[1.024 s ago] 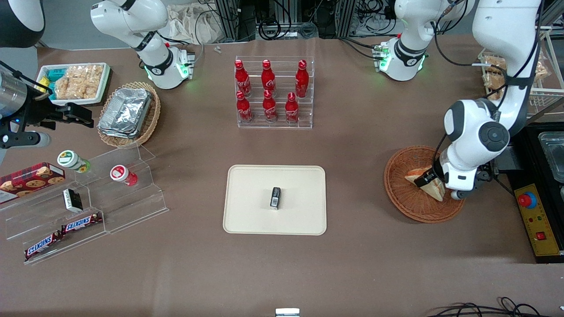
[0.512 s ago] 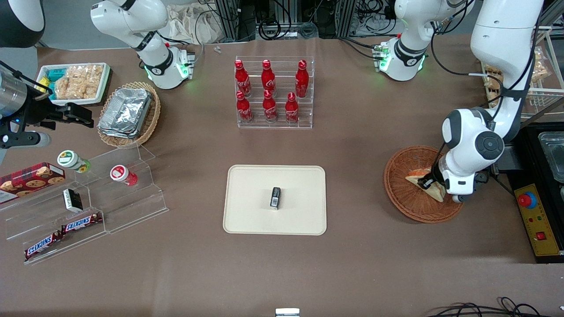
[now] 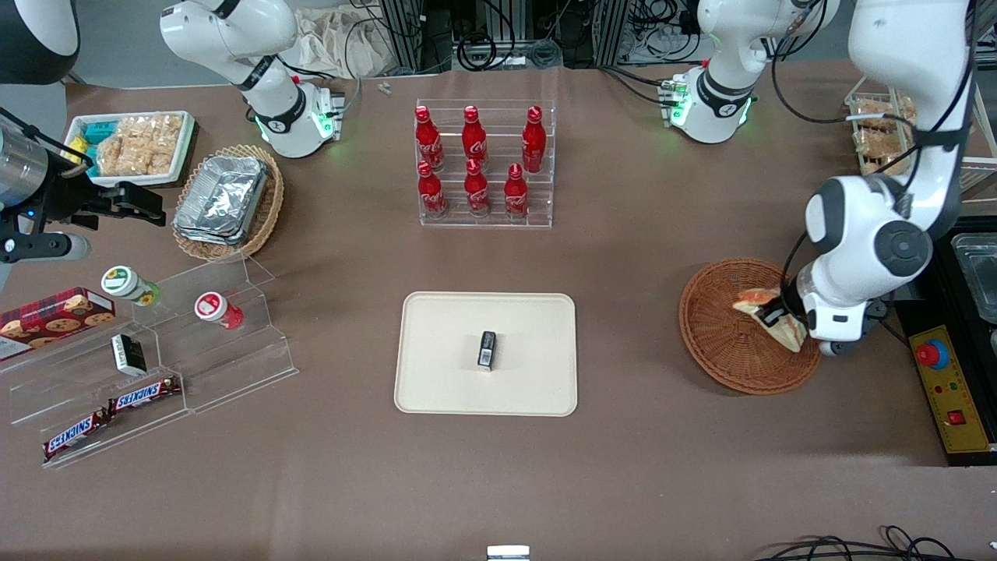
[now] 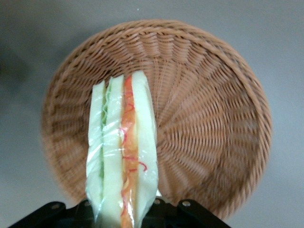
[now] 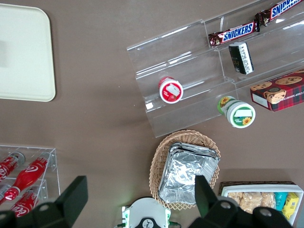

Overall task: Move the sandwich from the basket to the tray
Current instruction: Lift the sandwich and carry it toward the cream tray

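Observation:
The sandwich, a wrapped wedge of white bread with orange and red filling, rests in the reddish-brown wicker basket. The gripper is closing on it. In the left wrist view the sandwich stands on edge between the black fingers, with the gripper at its base and the whole basket spread below. The cream tray lies flat at the table's middle, toward the parked arm's end from the basket.
A small black packet stands on the tray. A clear rack of red bottles is farther from the camera than the tray. A control box with a red button sits beside the basket. Clear snack shelves lie toward the parked arm's end.
The gripper was open and is now closing on the sandwich, shifting it slightly toward the working arm's end. Tray and basket have not moved.

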You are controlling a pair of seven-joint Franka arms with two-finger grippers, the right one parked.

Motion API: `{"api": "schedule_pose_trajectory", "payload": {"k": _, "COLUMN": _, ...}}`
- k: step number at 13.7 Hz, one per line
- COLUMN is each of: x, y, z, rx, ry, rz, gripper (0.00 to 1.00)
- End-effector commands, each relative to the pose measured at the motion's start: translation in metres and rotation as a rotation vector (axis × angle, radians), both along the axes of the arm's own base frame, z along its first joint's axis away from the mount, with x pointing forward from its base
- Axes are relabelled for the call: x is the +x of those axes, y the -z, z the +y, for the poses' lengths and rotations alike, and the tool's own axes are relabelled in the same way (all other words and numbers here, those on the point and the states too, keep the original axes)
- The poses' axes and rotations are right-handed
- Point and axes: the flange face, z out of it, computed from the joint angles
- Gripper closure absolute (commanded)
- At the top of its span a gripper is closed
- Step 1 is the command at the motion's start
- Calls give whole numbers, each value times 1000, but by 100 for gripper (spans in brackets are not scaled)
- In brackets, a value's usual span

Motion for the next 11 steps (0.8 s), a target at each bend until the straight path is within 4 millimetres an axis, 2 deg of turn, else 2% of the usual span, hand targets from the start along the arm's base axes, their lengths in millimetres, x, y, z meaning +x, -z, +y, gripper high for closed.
{"api": "schedule_pose_trajectory", "payload": {"k": 1, "x": 7, "y": -49, "z": -40, "rx": -3, "ry": 135, "rz": 48, "gripper": 100}}
{"api": "schedule_pose_trajectory", "payload": {"k": 2, "x": 8, "y": -59, "z": -59, "rx": -12, "ry": 181, "rz": 53, "gripper": 100}}
{"api": "schedule_pose_trajectory", "payload": {"k": 3, "x": 8, "y": -67, "z": -81, "rx": -45, "ry": 316, "rz": 49, "gripper": 100}}
{"api": "schedule_pose_trajectory", "payload": {"k": 5, "x": 2, "y": -69, "z": -136, "rx": -106, "ry": 685, "rz": 36, "gripper": 100}}
{"api": "schedule_pose_trajectory", "payload": {"k": 6, "x": 3, "y": -70, "z": -162, "rx": -159, "ry": 742, "rz": 22, "gripper": 100}}
{"api": "schedule_pose_trajectory", "payload": {"k": 9, "x": -6, "y": -68, "z": -256, "rx": -216, "ry": 702, "rz": -3, "gripper": 100}}
{"api": "schedule_pose_trajectory", "payload": {"k": 11, "x": -18, "y": -46, "z": -309, "rx": -171, "ry": 700, "rz": -43, "gripper": 100}}
